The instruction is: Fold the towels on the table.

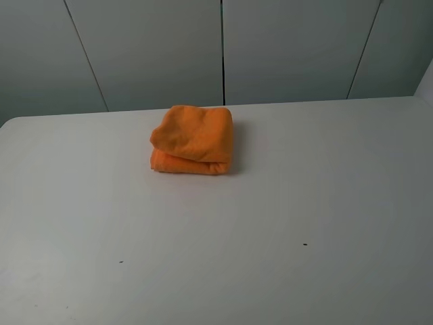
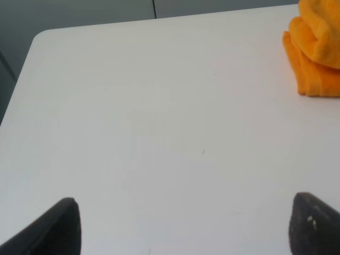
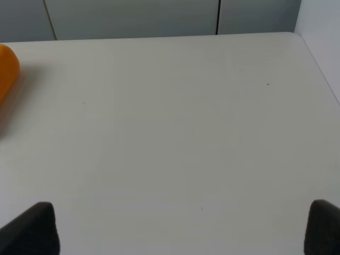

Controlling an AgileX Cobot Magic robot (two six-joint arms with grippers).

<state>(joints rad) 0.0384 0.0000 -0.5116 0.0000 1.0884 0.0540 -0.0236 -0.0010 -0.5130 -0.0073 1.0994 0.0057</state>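
Note:
The orange towel (image 1: 193, 140) lies folded into a thick, compact bundle on the white table (image 1: 284, 217), toward its far middle. Neither arm shows in the exterior high view. In the left wrist view the towel (image 2: 316, 50) sits at the frame's edge, well away from my left gripper (image 2: 186, 226), whose two dark fingertips (image 2: 61, 226) stand wide apart over bare table. In the right wrist view only a sliver of the towel (image 3: 8, 71) shows, and my right gripper (image 3: 180, 228) is likewise open and holds nothing.
Grey wall panels (image 1: 223, 47) stand behind the table's far edge. The table's rounded far-left corner (image 2: 45, 34) and far-right corner (image 3: 295, 36) show in the wrist views. A few tiny dark specks (image 1: 304, 244) dot the tabletop.

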